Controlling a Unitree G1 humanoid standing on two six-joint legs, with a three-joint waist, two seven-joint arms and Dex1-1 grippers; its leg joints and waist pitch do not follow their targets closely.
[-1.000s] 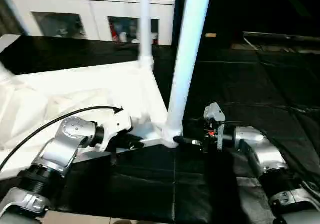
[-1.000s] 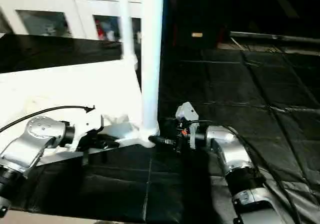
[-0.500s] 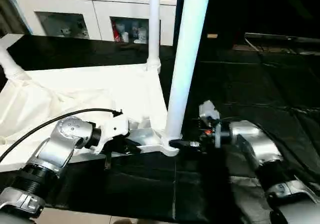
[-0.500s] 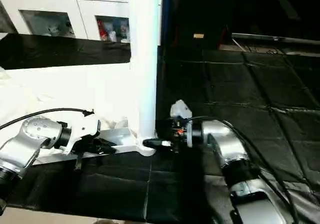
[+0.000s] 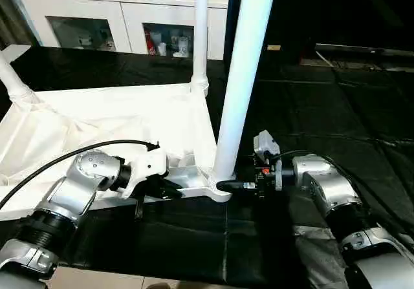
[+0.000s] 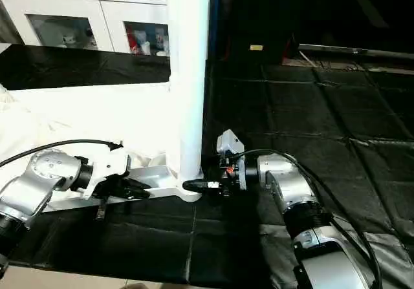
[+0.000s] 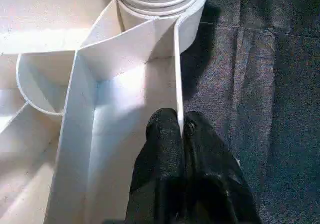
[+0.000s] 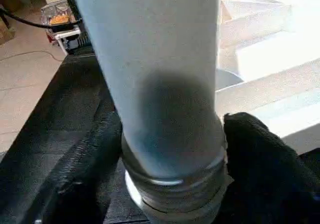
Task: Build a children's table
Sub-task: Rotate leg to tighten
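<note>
The children's table point(image 5: 129, 117), all white plastic, lies upside down on a black-covered worktop point(image 5: 323, 108), its ribbed underside facing up. We see three of its tube legs standing in corner sockets: the nearest leg point(image 5: 242, 75) rises from the near corner between our two arms, another leg point(image 5: 200, 30) stands at the corner behind it, and a third leg point(image 5: 11, 79) shows at the far left corner. Moulded white ribs run over the underside.

Our left pincer point(image 7: 182, 129) is closed on the thin outer wall of the table top, one black finger on each side of that rim, just beside the near corner socket point(image 5: 217, 189). Our right pincer point(image 8: 172, 184) stands open around the base of the nearest leg, one finger on either side just above the ribbed collar; we cannot tell whether the fingers touch the tube.

A white glass-door cabinet point(image 5: 123, 17) stands behind the worktop.
</note>
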